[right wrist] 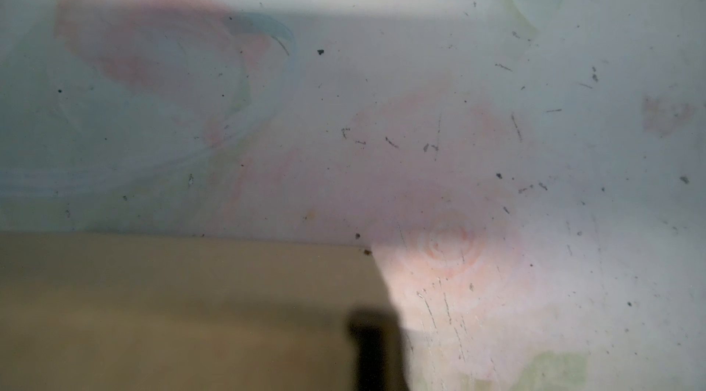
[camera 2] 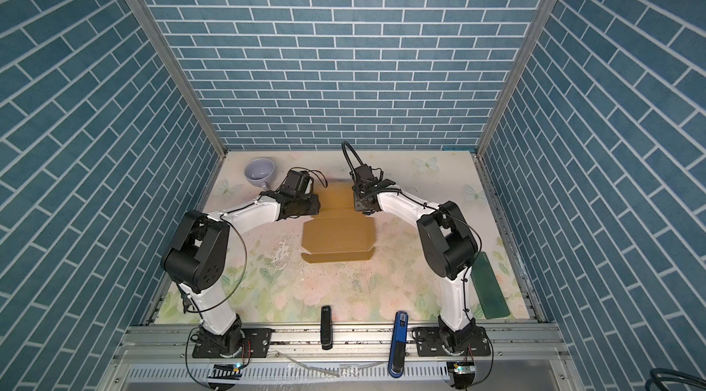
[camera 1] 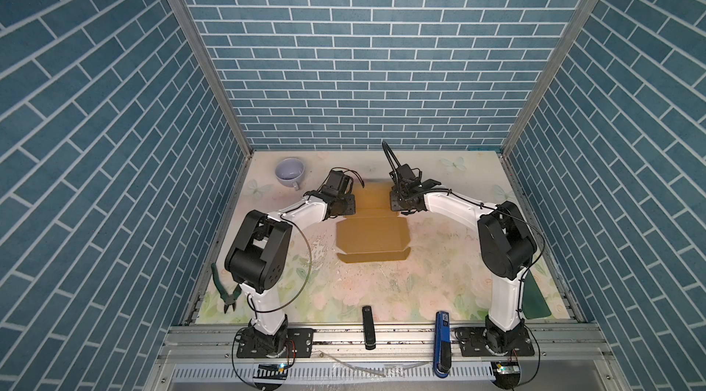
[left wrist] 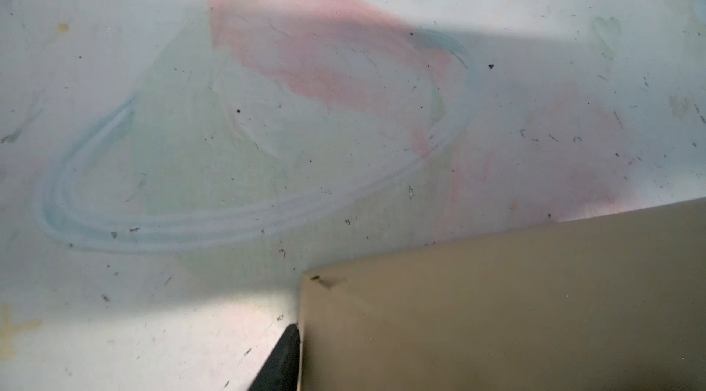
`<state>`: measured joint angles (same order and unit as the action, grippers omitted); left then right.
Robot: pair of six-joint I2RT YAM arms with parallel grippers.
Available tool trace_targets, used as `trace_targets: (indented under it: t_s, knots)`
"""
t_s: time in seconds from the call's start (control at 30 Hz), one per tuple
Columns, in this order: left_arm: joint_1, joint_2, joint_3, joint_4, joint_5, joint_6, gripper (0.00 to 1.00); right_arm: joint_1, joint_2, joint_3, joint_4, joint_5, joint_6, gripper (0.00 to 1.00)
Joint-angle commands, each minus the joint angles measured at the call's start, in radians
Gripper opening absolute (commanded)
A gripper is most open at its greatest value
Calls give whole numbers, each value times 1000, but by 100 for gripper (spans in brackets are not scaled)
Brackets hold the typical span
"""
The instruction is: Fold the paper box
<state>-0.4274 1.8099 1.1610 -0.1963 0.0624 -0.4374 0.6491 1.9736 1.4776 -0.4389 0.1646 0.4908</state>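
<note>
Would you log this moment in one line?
paper box: far flap raised | left gripper: at flap edge | right gripper: shut on flap

Set high above the near edge in both top views, tilted down over the whole desk (camera 1: 382,293) toward the back wall (camera 1: 363,64); almost the same scene in both, shifted slightly sideways. At each wrist, very close and blurred, facing down onto the desk past a corner of the paper box (left wrist: 496,312); same pink print (left wrist: 324,57) shared by both.
</note>
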Motion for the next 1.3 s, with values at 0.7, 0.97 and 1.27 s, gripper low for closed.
trace_targets:
  t_s: [0.7,0.97,1.27]
  knots:
    - [27,104,193,-193,-6,18,16,-25,50,173,-173,-164,20,19]
    - [41,134,285,-326,2,38,13,-24,5,167,-193,-175,11,33]
    - [45,166,416,-539,34,109,13,-25,-136,73,-213,-157,-17,40]
